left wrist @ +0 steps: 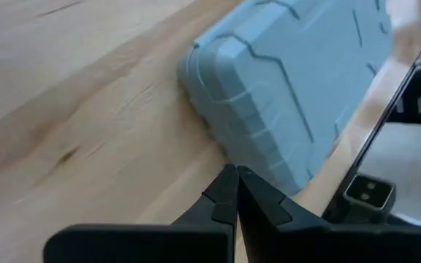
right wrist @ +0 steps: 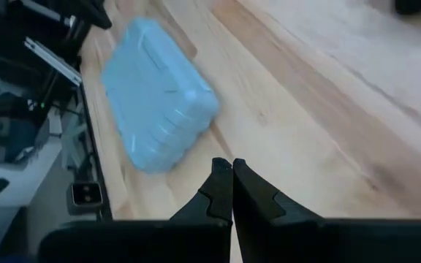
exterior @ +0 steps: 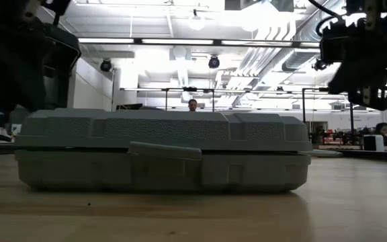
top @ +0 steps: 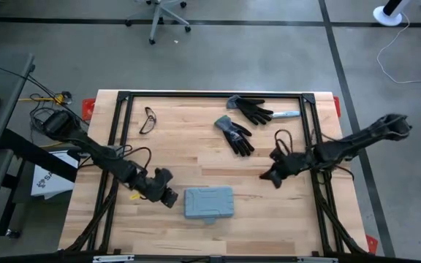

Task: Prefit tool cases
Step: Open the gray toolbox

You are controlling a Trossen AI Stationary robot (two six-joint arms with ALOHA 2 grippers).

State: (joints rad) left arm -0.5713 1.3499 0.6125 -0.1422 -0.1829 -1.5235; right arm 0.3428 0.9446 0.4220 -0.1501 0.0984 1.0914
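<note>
We log one tool case point(top: 209, 203), grey-blue, lying flat and shut on the wooden desk point(top: 196, 146) near its front edge, roughly at centre. Low view shows the lid seated on the base, the latch tab point(exterior: 164, 150) on the long edge facing the near side.

Left gripper point(top: 168, 197) sits just beside the case's left short end, low over the desk. Its wrist view shows the jaws pressed together, tips touching, holding nothing; the case corner lies just ahead of them. Our reading: the arm is placed to nudge or steady that end, not to grasp it.

Right gripper point(top: 272, 175) hangs to the right of the case and a little farther back, apart from it. Jaws likewise closed and empty in its own wrist view, with the case visible farther off.

Other items on the far half of the desk: two black-and-grey work gloves point(top: 234, 134) lying close together, safety glasses point(top: 148, 119) far left, a small light-blue object point(top: 286, 115) by the far glove, too small to identify. All well clear of the case.

Judgement: the case sits unopened; the fitting step is not yet begun.
</note>
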